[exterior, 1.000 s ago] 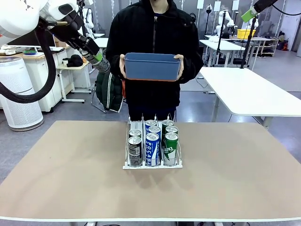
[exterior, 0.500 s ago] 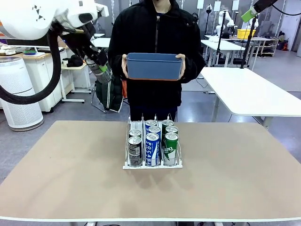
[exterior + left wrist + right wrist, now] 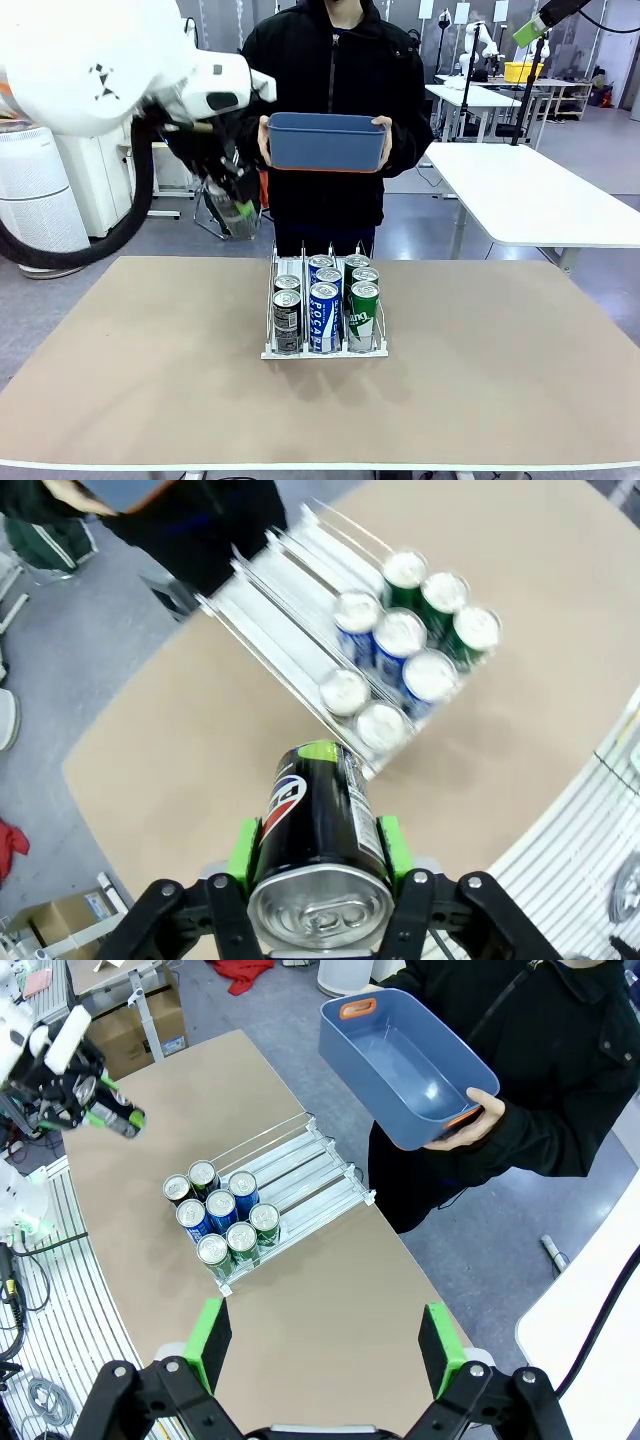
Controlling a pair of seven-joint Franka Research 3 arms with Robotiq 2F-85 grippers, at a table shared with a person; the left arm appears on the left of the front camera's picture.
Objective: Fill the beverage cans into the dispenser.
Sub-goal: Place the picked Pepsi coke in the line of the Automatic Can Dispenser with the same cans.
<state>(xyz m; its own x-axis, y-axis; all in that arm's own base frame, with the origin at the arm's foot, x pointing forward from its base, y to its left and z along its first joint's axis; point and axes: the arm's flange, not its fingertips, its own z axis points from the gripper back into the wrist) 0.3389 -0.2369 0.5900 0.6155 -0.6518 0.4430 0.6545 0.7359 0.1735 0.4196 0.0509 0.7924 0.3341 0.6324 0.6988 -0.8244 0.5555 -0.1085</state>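
In the front view the left gripper (image 3: 237,208) is motion-blurred beside the person's dark jacket (image 3: 330,80), so the can between its jaws shows only as a blur there. In the left wrist view that black can (image 3: 318,830) hides most of the green pads (image 3: 241,848), and its label print is too curved to read. The front cans (image 3: 324,316) in the dispenser (image 3: 272,352) hide the lower parts of those behind. The far rim of the blue tub (image 3: 400,1070) is hidden in the front view. The desk (image 3: 500,400) is cut off by the picture's left and right edges.
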